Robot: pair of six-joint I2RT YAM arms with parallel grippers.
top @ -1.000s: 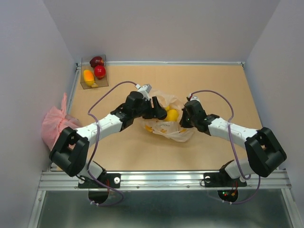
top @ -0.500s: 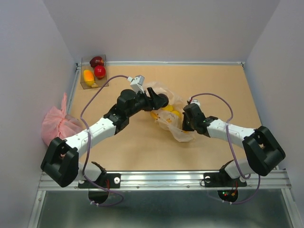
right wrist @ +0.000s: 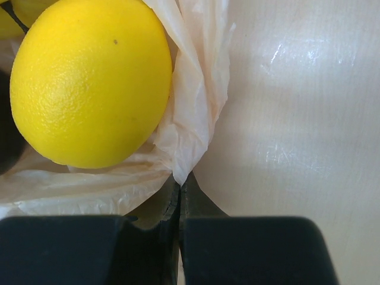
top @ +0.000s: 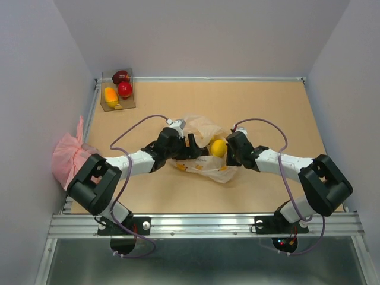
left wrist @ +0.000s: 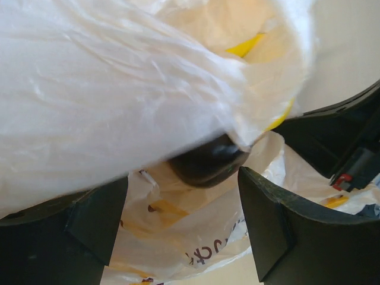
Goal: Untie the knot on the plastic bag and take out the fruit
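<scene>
Thin translucent peach plastic bag, mid-table. At its right edge the right gripper, jaws closed, pinches film beside 1 round yellow fruit. At its left the left gripper gapes, film draped over it. Beyond the bag, far left: clear box of red and orange fruits.

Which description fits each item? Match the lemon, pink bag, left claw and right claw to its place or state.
Items:
1 lemon
2 pink bag
3 left claw
4 right claw

Descriptions:
A shut on the plastic bag edge
B farthest left
C open
D inside the plastic bag

Pairs: 1-D; 2-B; 3-C; 4-A
</scene>
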